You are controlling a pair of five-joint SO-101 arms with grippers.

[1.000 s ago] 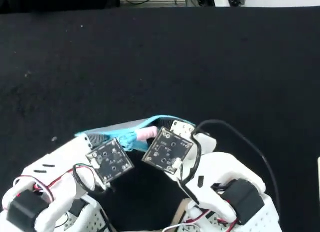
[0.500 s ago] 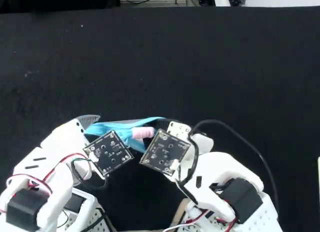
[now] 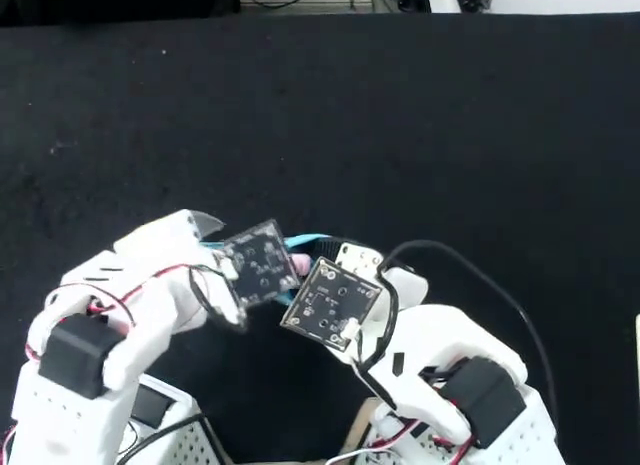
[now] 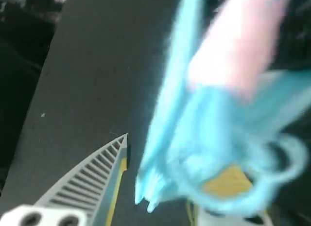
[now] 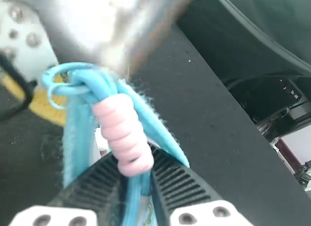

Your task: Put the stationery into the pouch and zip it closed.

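Looking down from high: left gripper (image 3: 222, 237) and right gripper (image 3: 338, 251) meet at the blue pouch (image 3: 306, 242), over the black table (image 3: 400, 135) just before the arm bases.
Left wrist: jaws parted, pouch between them, ribbed finger (image 4: 92, 180) clear of the fabric.
Right wrist: fingers (image 5: 177, 184) clamped on the pouch, with a pink ridged piece (image 5: 124, 138) there too.

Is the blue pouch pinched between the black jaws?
Yes, the right gripper has its jaws shut on the blue pouch, one each side.

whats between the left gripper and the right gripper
The blue pouch bridges them, a pink ribbed piece lying against it by the right gripper, which pinches the pouch. The right wrist view shows this.
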